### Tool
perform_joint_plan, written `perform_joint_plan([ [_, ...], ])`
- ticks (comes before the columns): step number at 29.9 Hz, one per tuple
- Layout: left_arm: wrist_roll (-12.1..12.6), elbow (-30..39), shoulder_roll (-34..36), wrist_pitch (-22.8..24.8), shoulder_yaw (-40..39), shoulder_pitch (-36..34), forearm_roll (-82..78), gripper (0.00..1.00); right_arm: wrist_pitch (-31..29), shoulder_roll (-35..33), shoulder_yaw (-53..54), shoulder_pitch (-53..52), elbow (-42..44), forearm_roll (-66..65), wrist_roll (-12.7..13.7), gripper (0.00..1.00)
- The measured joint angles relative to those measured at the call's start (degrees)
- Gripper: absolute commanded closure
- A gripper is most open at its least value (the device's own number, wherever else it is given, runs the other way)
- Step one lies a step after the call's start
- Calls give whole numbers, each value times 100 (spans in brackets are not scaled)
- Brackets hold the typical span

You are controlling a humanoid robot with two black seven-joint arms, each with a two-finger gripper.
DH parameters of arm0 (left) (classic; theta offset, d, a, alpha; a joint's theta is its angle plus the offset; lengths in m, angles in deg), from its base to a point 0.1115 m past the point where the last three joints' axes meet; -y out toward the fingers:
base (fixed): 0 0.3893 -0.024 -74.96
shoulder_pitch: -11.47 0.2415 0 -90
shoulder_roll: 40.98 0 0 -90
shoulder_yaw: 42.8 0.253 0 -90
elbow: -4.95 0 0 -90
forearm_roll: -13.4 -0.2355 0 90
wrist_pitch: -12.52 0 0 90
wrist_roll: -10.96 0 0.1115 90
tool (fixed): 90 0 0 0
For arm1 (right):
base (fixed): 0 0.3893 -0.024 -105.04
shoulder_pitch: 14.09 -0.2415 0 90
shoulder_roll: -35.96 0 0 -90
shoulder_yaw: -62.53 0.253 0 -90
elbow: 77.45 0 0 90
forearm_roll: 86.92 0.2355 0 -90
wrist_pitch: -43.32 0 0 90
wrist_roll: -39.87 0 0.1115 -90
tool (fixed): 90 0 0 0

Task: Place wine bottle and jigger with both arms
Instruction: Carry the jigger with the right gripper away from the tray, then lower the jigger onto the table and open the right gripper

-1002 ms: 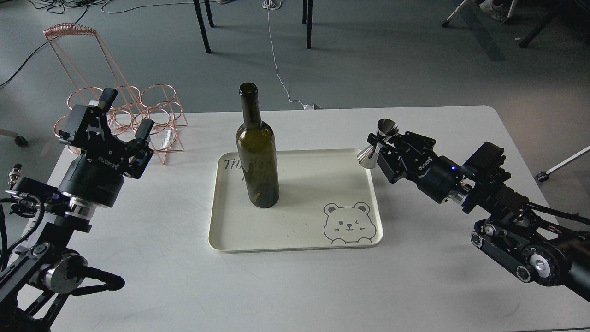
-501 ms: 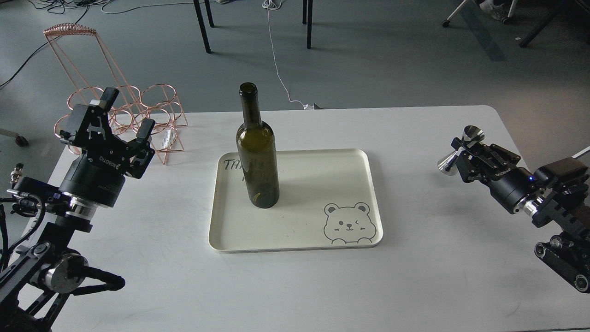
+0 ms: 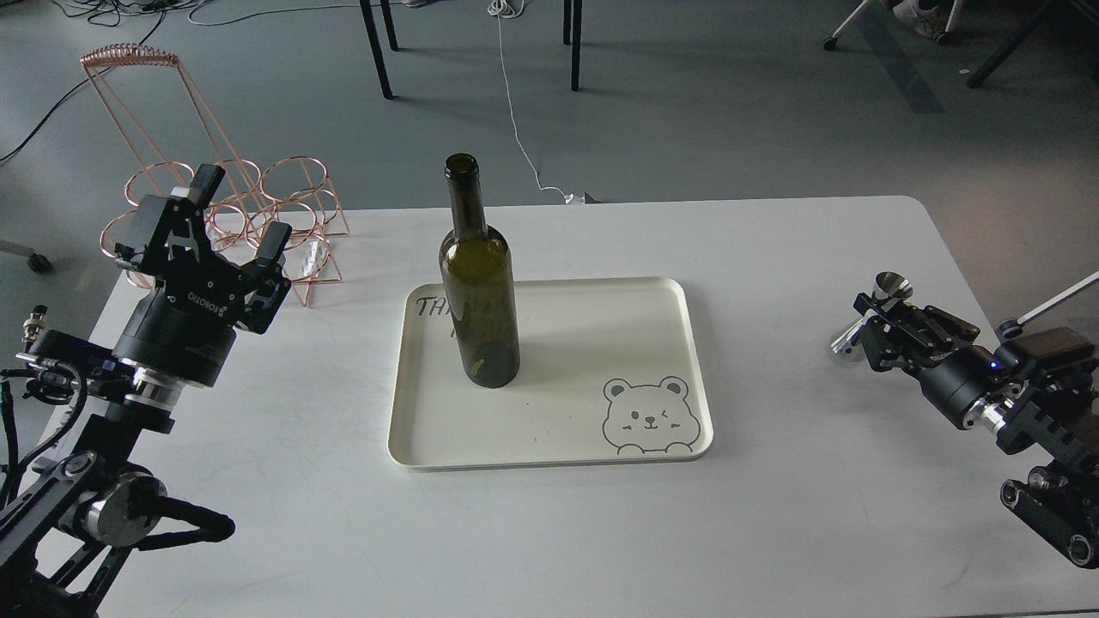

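Observation:
The dark olive-green wine bottle (image 3: 479, 292) stands upright on the left part of the cream tray (image 3: 652, 343). My right gripper (image 3: 869, 323) is at the right side of the table, shut on the silver jigger (image 3: 865, 324), which is tilted and low over the table top. My left gripper (image 3: 239, 213) is open and empty at the table's left side, fingers pointing up and away, well left of the bottle.
A copper wire rack (image 3: 232, 206) stands at the table's back left, just behind my left gripper. The tray has a bear drawing (image 3: 648, 415) at its front right corner. Chair legs and cables lie on the floor beyond the white table (image 3: 773, 240).
My right gripper has carried the jigger from the tray's right edge far to the right and down toward the table. The left arm and bottle have not moved.

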State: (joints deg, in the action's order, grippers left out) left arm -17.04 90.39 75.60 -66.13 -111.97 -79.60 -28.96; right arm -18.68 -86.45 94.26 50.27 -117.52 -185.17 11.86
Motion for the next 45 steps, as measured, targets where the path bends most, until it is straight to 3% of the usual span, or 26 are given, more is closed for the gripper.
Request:
perform_joint_plan([
  [11,0,0,-12,0,8,1,0,2,0,96,0,-38,147,1,1,61],
  [15,0,0,-19,-1,9,1,0,2,0,96,0,-38,197,6,1,48],
  [21,0,-1,-21,-1,13,1,0,2,0,78,-1,-46,184,8,1,8],
  [30,0,-1,-35,-1,18,8,-5,2,0,-137,-102,-1,-67,107,-1,5],
  [40,0,49,-44,-1,9,1,-6,2,0,-1547,-605,305,-1398,844,1,4],
  [45,0,54,-22,-1,-20,-6,-6,2,0,-2252,-748,306,-2339,1941,1,3],
])
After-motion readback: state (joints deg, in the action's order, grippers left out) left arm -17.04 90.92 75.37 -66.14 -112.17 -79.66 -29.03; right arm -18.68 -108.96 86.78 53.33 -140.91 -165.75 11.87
